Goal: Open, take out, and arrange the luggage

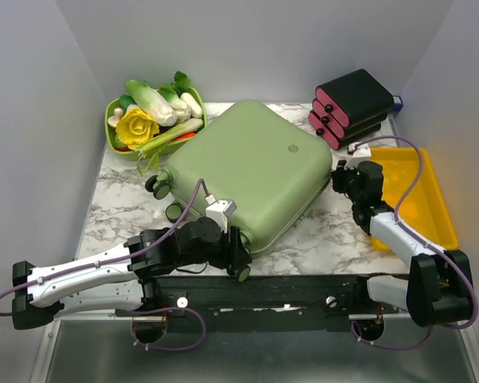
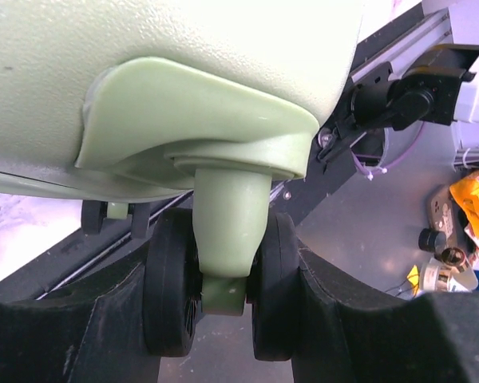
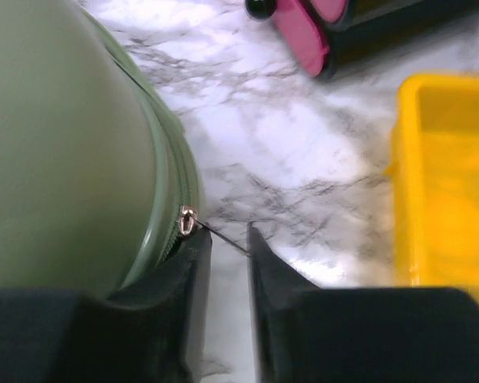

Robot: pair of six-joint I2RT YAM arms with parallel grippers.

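Clamping luggage (image 1: 255,167) wheel (image 2: 172,287): left end effector (image 2: 223,319) | right end effector (image 3: 227,247) slightly parted beside zipper (image 3: 188,219)

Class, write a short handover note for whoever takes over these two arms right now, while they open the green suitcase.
Left gripper: clamped on the near corner wheel of the suitcase.
Right gripper: jaws slightly apart at the zip pull on its right edge.
Suitcase: flat mid-table, lid shut.
Done: arms in place only.
Left: unzip, open, unpack, arrange.
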